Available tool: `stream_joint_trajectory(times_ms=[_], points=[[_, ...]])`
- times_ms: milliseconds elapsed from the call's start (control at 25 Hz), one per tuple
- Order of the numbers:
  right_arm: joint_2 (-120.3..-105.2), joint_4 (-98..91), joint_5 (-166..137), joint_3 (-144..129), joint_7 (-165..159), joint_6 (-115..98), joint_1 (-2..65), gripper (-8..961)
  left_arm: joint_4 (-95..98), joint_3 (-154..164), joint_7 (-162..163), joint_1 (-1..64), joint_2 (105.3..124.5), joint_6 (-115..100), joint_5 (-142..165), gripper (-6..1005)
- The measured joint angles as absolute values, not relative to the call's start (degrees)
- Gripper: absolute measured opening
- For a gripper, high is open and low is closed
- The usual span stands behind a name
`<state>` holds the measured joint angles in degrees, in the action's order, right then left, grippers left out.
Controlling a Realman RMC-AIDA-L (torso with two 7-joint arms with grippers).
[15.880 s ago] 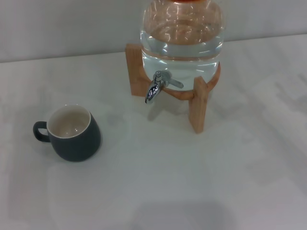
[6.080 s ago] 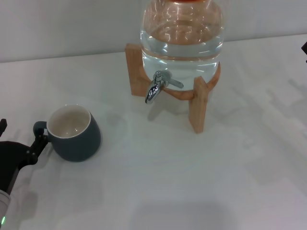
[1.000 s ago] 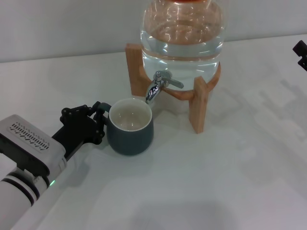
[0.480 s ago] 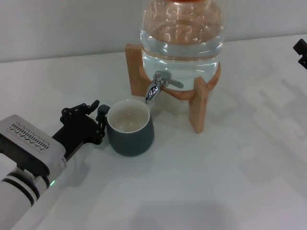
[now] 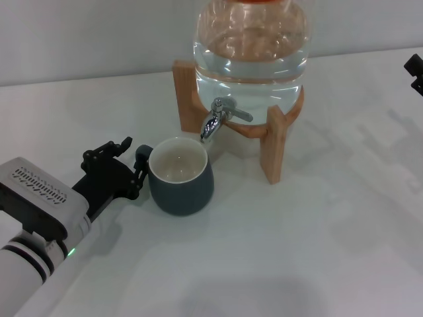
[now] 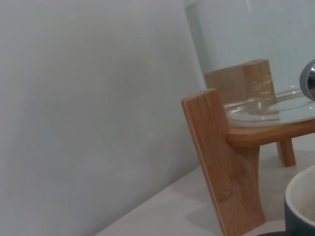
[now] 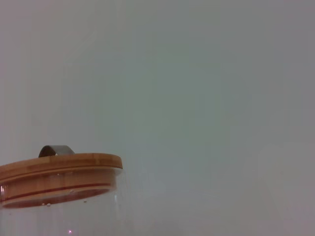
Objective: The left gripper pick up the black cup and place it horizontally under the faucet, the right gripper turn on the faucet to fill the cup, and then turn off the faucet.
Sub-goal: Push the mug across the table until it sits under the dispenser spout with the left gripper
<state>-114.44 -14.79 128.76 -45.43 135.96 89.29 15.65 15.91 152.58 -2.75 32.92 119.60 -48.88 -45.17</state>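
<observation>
One squat dark grey mug with a cream inside, the black cup [image 5: 180, 175], stands upright on the white table [image 5: 297, 244], its rim just below and in front of the small chrome faucet [image 5: 215, 119] on the clear glass water jar [image 5: 251, 46] in its wooden stand [image 5: 272, 142]. Away from the faucet, the left gripper [image 5: 129, 165] has its black fingers spread apart around the cup's loop handle. Releasing well means drawing straight back without nudging the handle. Only the right gripper's [image 5: 415, 72] tip shows, well apart from the faucet; its fingers I cannot tell.
</observation>
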Motion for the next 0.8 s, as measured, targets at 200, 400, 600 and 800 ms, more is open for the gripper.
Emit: stream_joint_trajectory(times_ms=[200,400,600,800], points=[[-114.5,-14.8,128.8,-45.4,136.0,89.4,15.6,843,15.9,152.8,-2.3,33.0,119.52,-48.8,-45.1,370],[-114.52,-14.8,128.8,-45.4,136.0,89.4,15.6,844,15.9,152.9,-2.3,33.0,119.55,-48.8,-45.0,376],[-114.53,-14.8,128.8,-45.4,136.0,89.5,15.5,844,15.9,152.6,-2.4,32.7,119.67,-48.9,-45.3,452],[-114.53,-14.8,128.8,-45.5,136.0,89.8,15.4,844,16.0,152.5,-2.4,32.3,119.76,-48.9,-45.5,584]])
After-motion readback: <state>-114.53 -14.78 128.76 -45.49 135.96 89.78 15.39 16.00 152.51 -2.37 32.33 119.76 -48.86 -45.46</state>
